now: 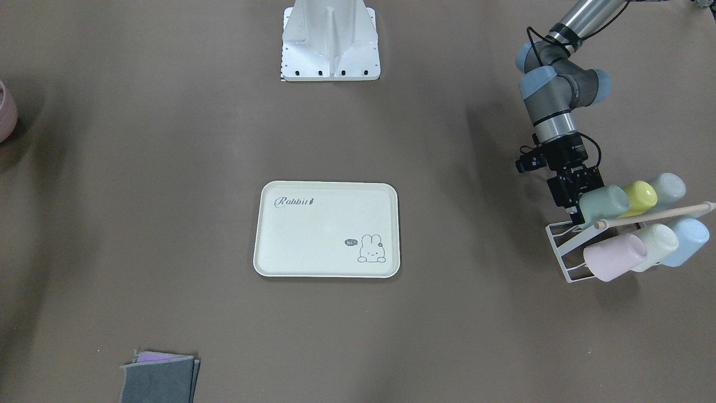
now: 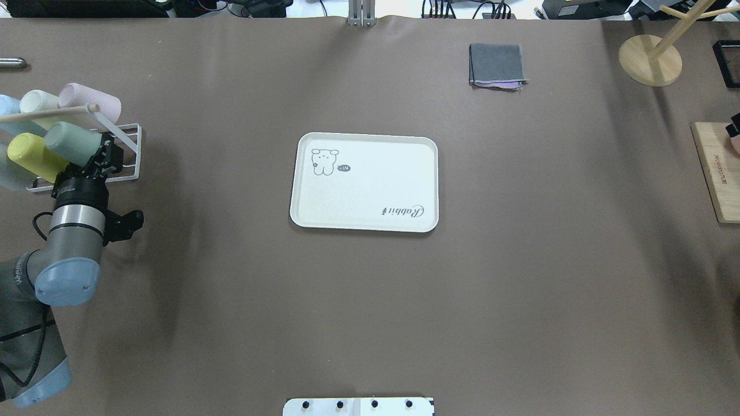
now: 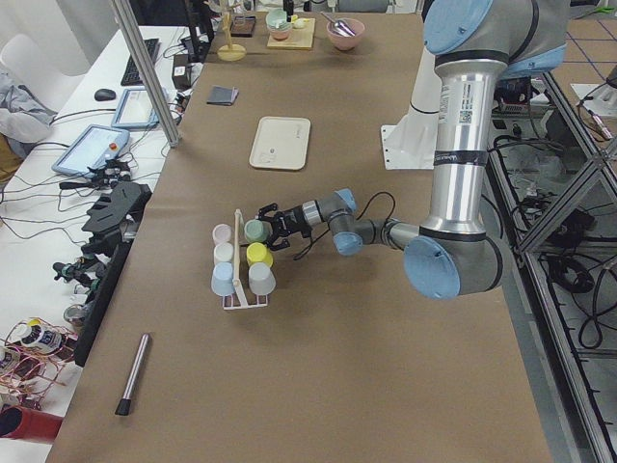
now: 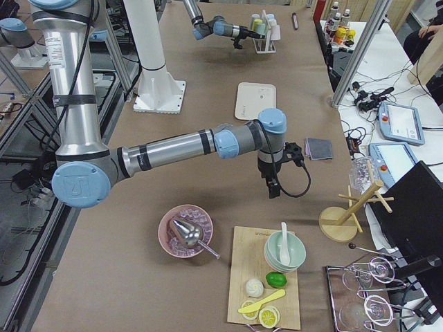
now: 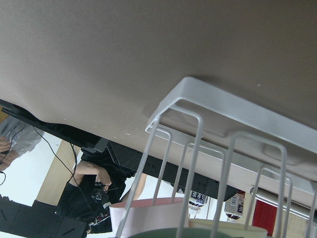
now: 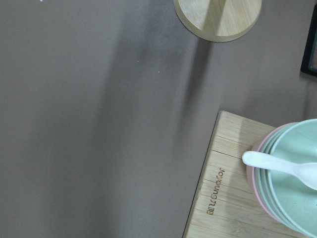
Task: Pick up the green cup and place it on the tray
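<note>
Green cup (image 2: 69, 143) sat on the rack (image 5: 247, 116), my left gripper (image 2: 107, 157) close by (width, I couldn't tell); it needed clamping, then lifting.

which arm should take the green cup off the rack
Left. The left gripper sits at the green cup on the rack; the right gripper hangs far off by the wooden board.

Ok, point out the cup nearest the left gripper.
The green cup, beside the yellow cup: the left gripper sits at its end; the rest lie farther off.
</note>
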